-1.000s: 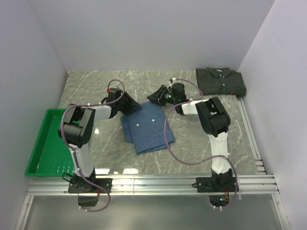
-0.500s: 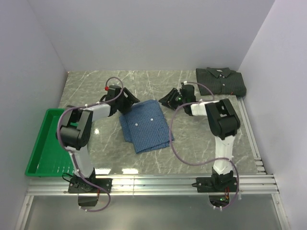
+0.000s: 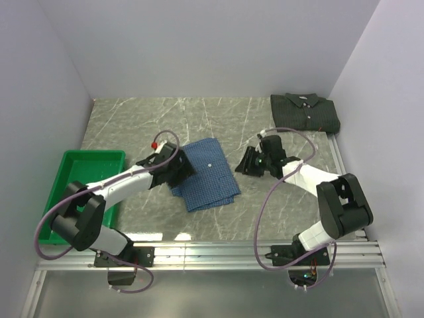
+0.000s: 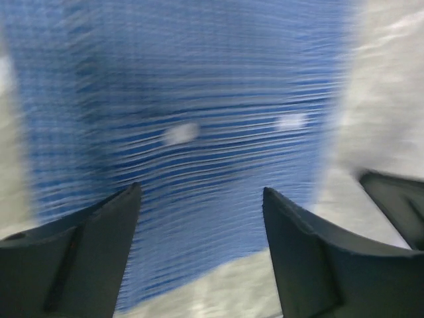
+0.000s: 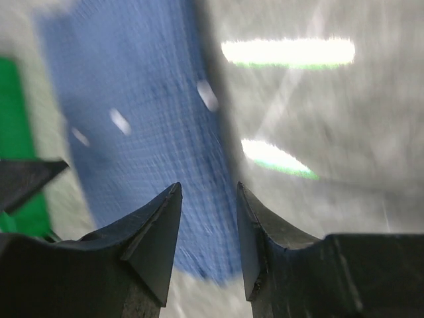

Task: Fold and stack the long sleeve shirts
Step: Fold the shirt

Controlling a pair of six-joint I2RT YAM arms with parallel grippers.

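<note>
Since a second ago both arms have drawn back toward the near edge of the table (image 3: 132,119). The left hand (image 3: 173,167) has slid from the far left corner of the blue checked shirt (image 3: 209,175) down to its left edge. The right hand (image 3: 248,162) has left the shirt's far right corner and now sits over bare marble just right of it. The blue shirt lies folded at mid-table, the dark shirt (image 3: 306,112) folded at the far right corner, and a green tray (image 3: 66,156) at left. The left hand is spread wide and empty above the cloth. The right hand's fingers stand narrowly parted, holding nothing.
</note>
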